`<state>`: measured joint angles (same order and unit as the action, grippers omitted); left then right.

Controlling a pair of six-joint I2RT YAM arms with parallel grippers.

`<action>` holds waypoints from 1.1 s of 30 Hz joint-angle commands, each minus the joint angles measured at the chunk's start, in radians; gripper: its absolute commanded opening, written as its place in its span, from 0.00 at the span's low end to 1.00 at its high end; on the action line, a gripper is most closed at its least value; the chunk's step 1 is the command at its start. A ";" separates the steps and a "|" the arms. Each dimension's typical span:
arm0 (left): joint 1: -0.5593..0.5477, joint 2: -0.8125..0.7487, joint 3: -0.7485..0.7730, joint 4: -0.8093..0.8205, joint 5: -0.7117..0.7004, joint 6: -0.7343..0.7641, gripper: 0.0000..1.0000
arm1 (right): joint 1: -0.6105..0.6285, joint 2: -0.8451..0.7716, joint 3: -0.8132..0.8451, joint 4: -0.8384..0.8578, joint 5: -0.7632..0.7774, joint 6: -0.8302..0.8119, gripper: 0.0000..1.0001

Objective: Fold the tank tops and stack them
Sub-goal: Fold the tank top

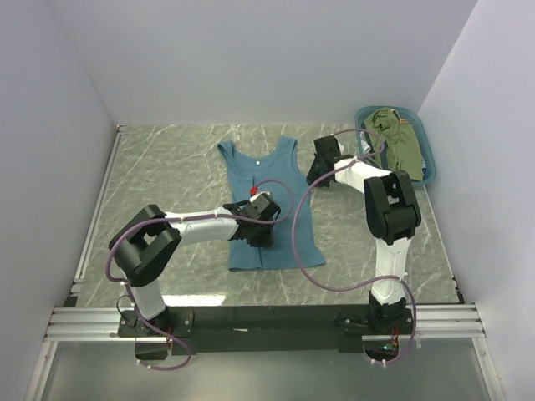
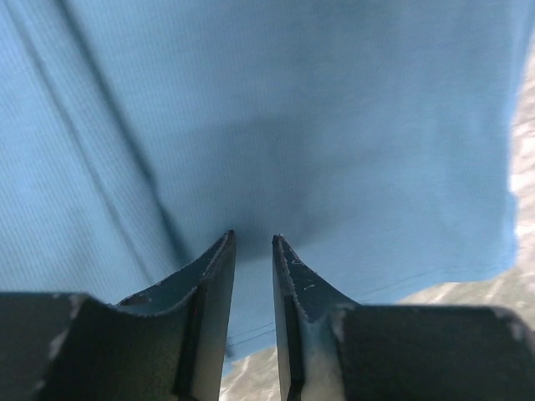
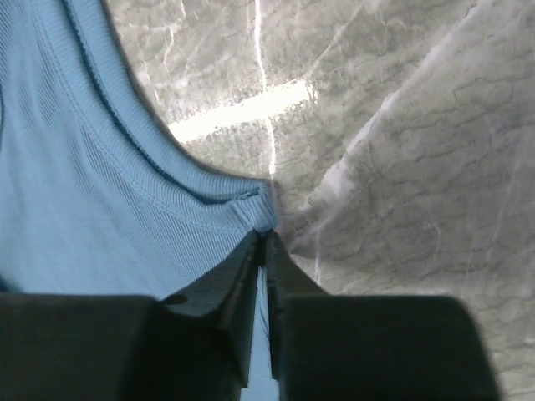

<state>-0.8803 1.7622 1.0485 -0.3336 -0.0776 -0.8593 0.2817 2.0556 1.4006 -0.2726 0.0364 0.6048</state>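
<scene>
Teal-blue tank top [image 1: 280, 163] lies flat at the middle of the bench [image 1: 167, 167], straps toward the far edge and hem toward the near edge. My left pincer [image 2: 252, 242] hangs over its lower half. Its fingers are a narrow slit apart, with cloth showing through the gap; only my wrist camera shows that, since from above the arm hides the tips. My right pincer [image 3: 263, 238] sits at the foot of the top's right armhole, jaws pressed together on the stitched edge, again plain only up close. The overhead view alone shows the teal basket [image 1: 430, 150] in the far right corner, holding an olive-green tank top [image 1: 397, 138].
</scene>
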 commanded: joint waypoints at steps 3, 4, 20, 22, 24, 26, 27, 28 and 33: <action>0.004 -0.033 0.015 -0.084 -0.031 0.040 0.30 | -0.004 -0.015 -0.012 -0.016 0.060 -0.022 0.02; 0.007 -0.033 0.016 -0.088 -0.030 0.048 0.31 | -0.006 -0.020 -0.018 -0.020 0.066 -0.022 0.00; -0.063 -0.216 0.064 -0.107 0.097 0.122 0.44 | -0.010 -0.406 -0.528 0.128 0.008 0.079 0.00; -0.138 -0.211 0.050 -0.073 0.102 0.074 0.46 | -0.019 -0.408 -0.522 0.127 -0.004 0.073 0.00; -0.193 -0.193 0.042 -0.029 0.093 0.046 0.47 | -0.038 -0.405 -0.511 0.128 -0.033 0.069 0.00; -0.265 -0.158 0.047 -0.007 0.081 0.013 0.48 | -0.049 -0.407 -0.500 0.131 -0.053 0.067 0.00; -0.284 -0.147 0.050 -0.002 0.081 0.002 0.47 | -0.058 -0.404 -0.494 0.125 -0.061 0.062 0.00; -0.314 -0.129 0.051 0.002 0.052 -0.013 0.48 | -0.062 -0.402 -0.488 0.124 -0.064 0.059 0.00; -0.367 -0.090 0.076 -0.013 -0.023 -0.049 0.49 | -0.078 -0.394 -0.459 0.121 -0.082 0.052 0.00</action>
<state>-1.2373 1.6615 1.0847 -0.3637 -0.0303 -0.8623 0.2161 1.6741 0.8959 -0.1688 -0.0315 0.6716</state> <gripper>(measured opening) 0.484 0.007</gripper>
